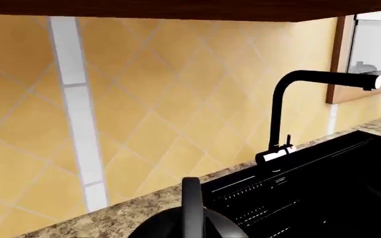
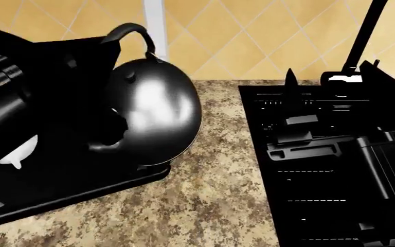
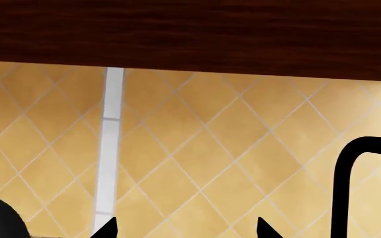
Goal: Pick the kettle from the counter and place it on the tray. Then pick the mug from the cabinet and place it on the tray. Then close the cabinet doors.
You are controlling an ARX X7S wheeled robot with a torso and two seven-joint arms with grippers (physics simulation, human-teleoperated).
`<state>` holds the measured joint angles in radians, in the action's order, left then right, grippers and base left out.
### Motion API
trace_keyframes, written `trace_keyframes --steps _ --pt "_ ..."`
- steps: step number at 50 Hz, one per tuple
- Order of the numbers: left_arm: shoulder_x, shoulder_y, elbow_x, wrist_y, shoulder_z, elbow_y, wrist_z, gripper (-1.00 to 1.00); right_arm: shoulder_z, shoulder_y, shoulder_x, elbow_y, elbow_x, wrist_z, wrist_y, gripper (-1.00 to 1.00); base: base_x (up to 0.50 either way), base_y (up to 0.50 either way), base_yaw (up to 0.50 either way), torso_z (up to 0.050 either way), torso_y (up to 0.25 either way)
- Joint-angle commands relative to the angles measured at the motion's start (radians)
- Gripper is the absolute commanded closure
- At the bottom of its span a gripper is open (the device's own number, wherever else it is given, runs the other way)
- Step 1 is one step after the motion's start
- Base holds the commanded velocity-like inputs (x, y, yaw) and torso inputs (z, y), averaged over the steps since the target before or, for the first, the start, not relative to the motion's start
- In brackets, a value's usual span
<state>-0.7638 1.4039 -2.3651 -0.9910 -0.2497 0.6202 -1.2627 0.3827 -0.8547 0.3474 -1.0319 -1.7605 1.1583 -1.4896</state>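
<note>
Nearest, along the bottom of the head view, speckled granite counter [image 2: 204, 206], bare between two black masses. At lower left, resting on that worktop, the glossy black tray [image 2: 108, 186] with its rounded corner toward frame centre. Above the tray's right end, the round dark-metal kettle [image 2: 158, 110], base at the tray's rim; seated or just lifted, impossible to judge. Thin handle arching up at upper left, overlapped by the black left gripper [image 2: 81, 64]; grip hidden in black on black, so clamped or loose cannot be told. Low at the left edge, a small white rounded shape [image 2: 16, 152] behind the left arm [image 2: 5, 87], too hidden to name. On the right, set into the counter, the black sink [image 2: 307, 195] with drainer grooves, and over it the right gripper [image 3: 185, 230], fingertips spread wide with only wall between them. Farther back, a black faucet [image 1: 289, 109] at the sink's rear edge. Beyond, a yellow diagonal-tiled wall [image 3: 230, 144] crossed by one vertical white strip [image 1: 78, 114]. Overhead, a dark wood cabinet underside [image 3: 190, 34]; at upper right of the left wrist view, a wood-framed window [image 1: 376, 44].
</note>
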Motion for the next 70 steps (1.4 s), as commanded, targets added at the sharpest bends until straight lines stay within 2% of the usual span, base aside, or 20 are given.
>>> trace_keyframes --steps 1,9,21,29,54,70 --pt "0.084 0.2 0.221 -0.061 -0.088 -0.208 0.013 1.0 0.012 0.007 0.005 -0.003 0.001 -0.01 0.008 -1.0 0.0 0.0 0.0 0.0 0.0" --pt "0.141 0.229 0.435 -0.136 -0.154 -0.361 0.123 1.0 0.081 0.024 -0.042 -0.013 0.033 -0.075 -0.055 -1.0 0.0 0.0 0.0 0.0 0.0" --pt "0.162 0.2 0.574 -0.168 -0.216 -0.425 0.199 1.0 0.113 0.032 -0.056 -0.015 0.036 -0.093 -0.077 -1.0 0.0 0.0 0.0 0.0 0.0" --pt "0.125 0.137 0.661 -0.171 -0.24 -0.442 0.243 1.0 0.119 0.037 -0.057 -0.015 0.039 -0.099 -0.078 -1.0 0.0 0.0 0.0 0.0 0.0" --pt "-0.042 -0.126 0.735 -0.092 -0.199 -0.373 0.318 1.0 0.084 0.042 -0.075 -0.015 0.108 -0.142 -0.073 -1.0 0.0 0.0 0.0 0.0 0.0" --pt "-0.09 -0.254 0.748 -0.033 -0.178 -0.335 0.337 1.0 0.068 0.051 -0.085 -0.015 0.146 -0.164 -0.074 -1.0 0.0 0.0 0.0 0.0 0.001"
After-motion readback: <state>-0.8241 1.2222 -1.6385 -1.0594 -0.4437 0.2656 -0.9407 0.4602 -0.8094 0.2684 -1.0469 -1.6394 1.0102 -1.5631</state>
